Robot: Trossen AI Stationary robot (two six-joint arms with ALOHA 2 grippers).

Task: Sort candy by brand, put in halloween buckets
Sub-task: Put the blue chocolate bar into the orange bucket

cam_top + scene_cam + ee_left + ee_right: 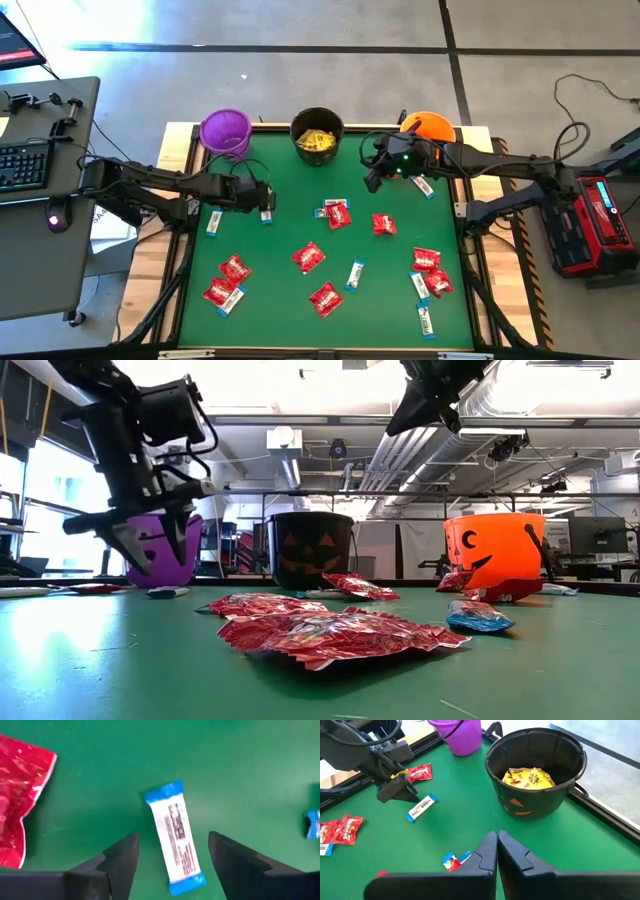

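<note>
A white-and-blue candy bar [177, 837] lies flat on the green mat. My left gripper [172, 837] hovers over it, open, with one finger on each side of the bar and neither touching it. In the high view this gripper [262, 200] is below the purple bucket [225, 130]. My right gripper [497, 845] is shut and empty, raised above the mat [374, 175] between the black bucket [318, 133], which holds yellow packets [527, 777], and the orange bucket [430, 128].
Several red packets [308, 257] and white-and-blue bars [355, 273] lie scattered over the middle and near part of the mat. One red packet [20, 795] lies close beside the left gripper. The three buckets stand in a row along the far edge.
</note>
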